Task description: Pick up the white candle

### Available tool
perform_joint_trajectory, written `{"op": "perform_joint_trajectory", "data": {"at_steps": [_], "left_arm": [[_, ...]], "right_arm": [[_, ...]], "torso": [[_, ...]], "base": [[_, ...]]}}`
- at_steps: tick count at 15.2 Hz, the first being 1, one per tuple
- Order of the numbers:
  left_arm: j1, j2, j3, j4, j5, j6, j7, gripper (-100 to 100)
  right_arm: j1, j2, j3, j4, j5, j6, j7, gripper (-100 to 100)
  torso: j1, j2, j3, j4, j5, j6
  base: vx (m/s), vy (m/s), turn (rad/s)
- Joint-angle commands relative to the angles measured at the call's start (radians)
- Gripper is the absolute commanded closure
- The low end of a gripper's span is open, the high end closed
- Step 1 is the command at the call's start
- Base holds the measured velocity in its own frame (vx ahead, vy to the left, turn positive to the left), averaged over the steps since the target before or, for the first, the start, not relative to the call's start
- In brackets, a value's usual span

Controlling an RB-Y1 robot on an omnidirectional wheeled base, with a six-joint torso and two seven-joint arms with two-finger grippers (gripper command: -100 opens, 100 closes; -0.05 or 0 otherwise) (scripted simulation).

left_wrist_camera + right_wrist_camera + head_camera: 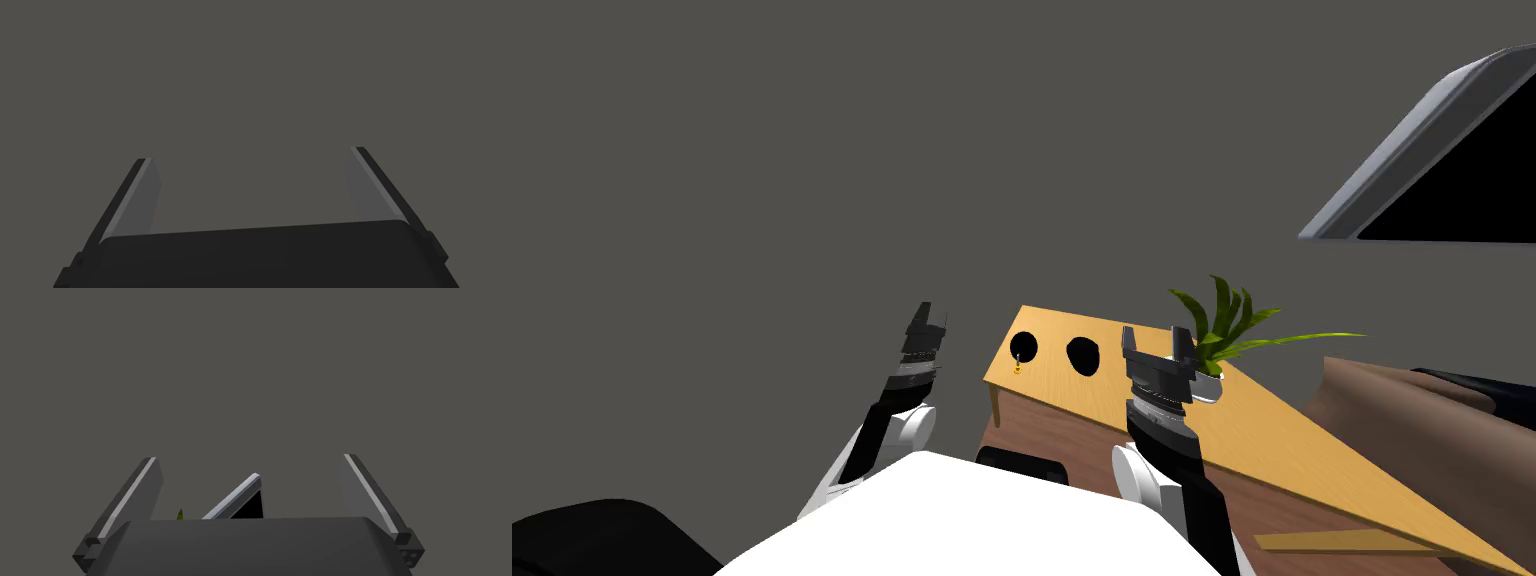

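Judging by the head view, the white candle cannot be made out; it presumably stands on the tabletop (1272, 440), lower centre, near the plant (1227, 325). Left hand (932, 318) and right hand (1155, 342) are held open and empty. A light, rigid, slick body is expected, so a mid-height grip is advised.

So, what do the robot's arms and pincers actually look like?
The left arm and right arm are white near the body, with rounded white joints, then black forearms banded in grey. The left pincer and right pincer each have a dark box body carrying two thin, flat, light grey fingers.
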Motion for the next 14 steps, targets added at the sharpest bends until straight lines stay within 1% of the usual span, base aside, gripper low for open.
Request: {"op": "perform_joint_trajectory", "data": {"at_steps": [1, 5, 6, 7, 8, 9, 10, 11, 12, 13, 14], "left_arm": [[-0.011, 0.046, -0.002, 0.012, -0.009, 0.026, -0.005, -100], [-0.046, 0.118, 0.004, 0.059, -0.039, 0.113, -0.026, -100], [-0.046, 0.118, 0.004, 0.059, -0.039, 0.118, -0.026, -100], [-0.058, 0.133, 0.007, 0.076, -0.049, 0.148, -0.033, -100], [-0.058, 0.133, 0.007, 0.076, -0.049, 0.15, -0.033, -100], [-0.07, 0.147, 0.011, 0.094, -0.06, 0.186, -0.041, -100], [-0.07, 0.147, 0.011, 0.094, -0.06, 0.186, -0.041, -100], [-0.084, 0.161, 0.015, 0.114, -0.072, 0.215, -0.049, -100], [-0.084, 0.161, 0.015, 0.114, -0.072, 0.224, -0.049, -100], [-0.099, 0.173, 0.02, 0.135, -0.084, 0.257, -0.059, -100], [-0.099, 0.173, 0.02, 0.135, -0.084, 0.265, -0.059, -100]], "right_arm": [[0.0, 0.0, 0.0, 0.0, 0.0, 0.0, 0.0, 0], [0.0, 0.0, 0.0, 0.0, 0.0, 0.0, 0.0, 0], [0.0, 0.0, 0.0, 0.0, 0.0, 0.0, 0.0, 0], [0.0, 0.0, 0.0, 0.0, 0.0, 0.0, 0.0, 0], [0.0, 0.0, 0.0, 0.0, 0.0, 0.0, 0.0, 0], [0.0, 0.0, 0.0, 0.0, 0.0, 0.0, 0.0, 0], [0.0, 0.0, 0.0, 0.0, 0.0, 0.0, 0.0, 0], [0.0, 0.0, 0.0, 0.0, 0.0, 0.0, 0.0, 0], [0.0, 0.0, 0.0, 0.0, 0.0, 0.0, 0.0, 0], [0.0, 0.0, 0.0, 0.0, 0.0, 0.0, 0.0, 0], [0.0, 0.0, 0.0, 0.0, 0.0, 0.0, 0.0, 0]], "torso": [[0.0, 0.0, 0.0, 0.0, 0.0, 0.0], [-0.007, 0.002, 0.001, 0.0, -0.002, 0.001], [-0.007, 0.003, 0.001, 0.0, -0.002, 0.001], [-0.006, 0.002, 0.001, 0.001, -0.001, 0.0], [-0.005, 0.002, 0.001, 0.001, -0.001, 0.0], [-0.004, 0.002, 0.001, 0.0, -0.001, 0.0], [-0.003, 0.002, 0.001, 0.0, -0.001, 0.0], [-0.002, 0.002, 0.001, 0.0, -0.001, 0.0], [-0.002, 0.002, 0.001, 0.0, 0.0, 0.001], [-0.002, 0.002, 0.001, 0.0, 0.0, 0.0], [-0.002, 0.002, 0.001, 0.0, 0.0, 0.001]], "base": [[-0.007, -0.051, -0.126], [-0.032, -0.1, -0.186], [-0.035, -0.074, -0.101], [-0.03, -0.057, -0.081], [-0.023, -0.038, -0.081], [-0.019, -0.03, -0.124], [-0.018, -0.024, -0.115], [-0.022, -0.028, -0.171], [-0.022, -0.024, -0.141], [-0.018, -0.027, -0.165], [-0.017, -0.026, -0.121]]}}
